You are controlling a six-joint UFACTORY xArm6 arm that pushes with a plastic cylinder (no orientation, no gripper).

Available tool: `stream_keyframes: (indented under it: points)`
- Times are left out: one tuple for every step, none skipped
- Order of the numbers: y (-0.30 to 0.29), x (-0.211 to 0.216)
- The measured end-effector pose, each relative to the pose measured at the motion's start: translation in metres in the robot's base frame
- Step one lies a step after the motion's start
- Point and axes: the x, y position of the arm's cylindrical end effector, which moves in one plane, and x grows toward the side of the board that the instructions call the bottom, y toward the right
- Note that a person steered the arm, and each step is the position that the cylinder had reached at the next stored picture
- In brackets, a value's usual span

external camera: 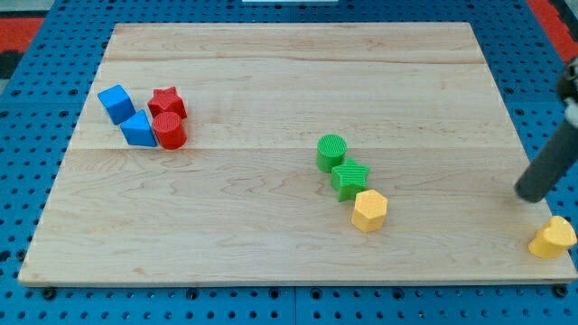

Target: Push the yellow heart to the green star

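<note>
- you would have seen a pale wooden board (271, 54) lying on a blue pegboard (36, 90), with all the blocks on the board.
- my tip (526, 195) sat near the board's right edge, low on that side. the tool was a plain dark rod slanting in from the view's right; it had no jaws to spread or press together, and it was pinching nothing.
- the yellow heart (553, 238) lay in the board's bottom right corner, at the right edge. my tip stood just above it and slightly to the view's left, close but apart from it.
- the green star (349, 178) lay right of the board's middle, well apart from the heart and my tip.
- a green cylinder (331, 152) touched the star on its upper left, and a yellow hexagon block (368, 210) touched it on its lower right, so the three ran in a short slanting line.
- near the board's left edge, toward the top left corner, you had a tight cluster: a blue cube (116, 103), a blue block (138, 129) of a shape i cannot tell, a red star (167, 102) and a red cylinder (169, 131) just below that star.
</note>
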Motion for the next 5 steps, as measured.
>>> stream_keyframes:
  points:
    - [0.047, -0.001]
    - [0.045, 0.052]
    - [-0.004, 0.083]
    - [-0.040, 0.058]
    - [-0.073, 0.019]
